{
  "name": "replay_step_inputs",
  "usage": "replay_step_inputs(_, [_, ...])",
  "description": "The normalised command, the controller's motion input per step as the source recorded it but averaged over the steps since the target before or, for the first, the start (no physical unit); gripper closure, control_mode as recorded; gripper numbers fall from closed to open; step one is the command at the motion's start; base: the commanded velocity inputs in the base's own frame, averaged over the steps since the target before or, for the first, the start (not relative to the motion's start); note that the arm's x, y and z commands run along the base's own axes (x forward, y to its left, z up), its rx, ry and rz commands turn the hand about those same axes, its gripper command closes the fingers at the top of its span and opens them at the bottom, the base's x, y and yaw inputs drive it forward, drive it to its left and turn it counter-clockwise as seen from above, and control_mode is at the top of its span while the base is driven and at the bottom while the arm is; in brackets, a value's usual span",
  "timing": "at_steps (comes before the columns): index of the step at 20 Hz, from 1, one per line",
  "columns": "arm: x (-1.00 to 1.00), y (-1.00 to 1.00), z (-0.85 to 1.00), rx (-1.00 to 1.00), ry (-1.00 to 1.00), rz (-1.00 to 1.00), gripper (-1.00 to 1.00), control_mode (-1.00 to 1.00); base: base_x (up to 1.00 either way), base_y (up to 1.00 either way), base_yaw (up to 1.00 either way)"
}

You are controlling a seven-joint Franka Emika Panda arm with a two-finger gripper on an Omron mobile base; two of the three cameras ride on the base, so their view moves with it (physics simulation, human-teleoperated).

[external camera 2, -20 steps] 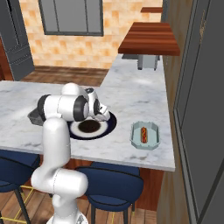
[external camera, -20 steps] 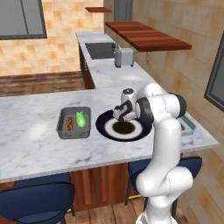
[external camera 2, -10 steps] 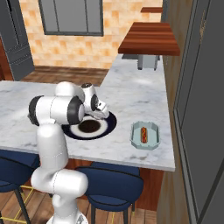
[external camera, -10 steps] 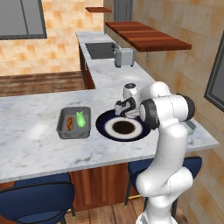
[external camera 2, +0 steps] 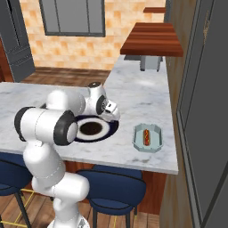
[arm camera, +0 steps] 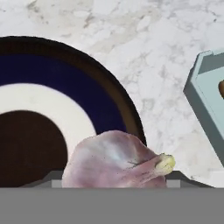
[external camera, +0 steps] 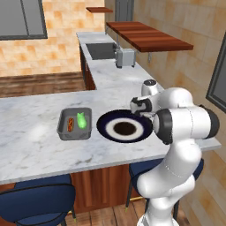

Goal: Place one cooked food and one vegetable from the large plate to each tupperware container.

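Hand view is looking down at a pinkish garlic bulb (arm camera: 116, 159) sitting right between the pincer's tips, so the pincer (arm camera: 114, 181) is gripping it partway closed around the bulb. Just past the bulb the large plate (arm camera: 52, 78) is lying on the white marble table (arm camera: 144, 39), dark rim, navy band, white ring and dark centre. Off to the right of the pincer, a corner of the pale teal tub (arm camera: 203, 94) is poking in, apart from the plate.

From the left base view, the pincer (external camera: 136, 107) is hanging over the plate's (external camera: 106, 128) far right edge. On the far side of the plate from the pincer, the dark grey tub (external camera: 75, 131) is sitting just beside it, with a hot dog (external camera: 70, 124) and a green vegetable (external camera: 81, 120) lying side by side inside.

From the right base view, the teal tub (external camera 2: 138, 133) is holding a hot dog (external camera 2: 145, 136) near the table's (external camera 2: 142, 98) edge. Blue stools (external camera 2: 113, 185) are tucked under the table. Farther back the counter is running on to a sink (external camera: 100, 50) and a toaster (external camera: 125, 57), with a wooden shelf (external camera: 148, 37) above and orange tiled walls (external camera: 70, 31) behind.
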Motion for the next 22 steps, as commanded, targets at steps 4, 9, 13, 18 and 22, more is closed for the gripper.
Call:
replay_step_inputs(4, [-0.42,-0.87,0.12,-0.07,0.01,0.0,1.0,-1.0,0.0,0.0,0.0])
replay_step_inputs(9, [-0.11,-1.0,0.06,-0.01,0.0,0.0,1.0,-1.0,0.0,0.0,0.0])
replay_step_inputs(13, [0.0,-0.99,0.0,0.0,0.06,0.0,1.0,-1.0,0.0,0.0,0.0])
replay_step_inputs(18, [-0.04,-0.48,-0.17,0.0,0.07,0.0,1.0,-1.0,0.0,0.0,0.0])
replay_step_inputs(22, [0.0,-0.43,-0.39,0.0,0.1,0.0,1.0,-1.0,0.0,0.0,0.0])
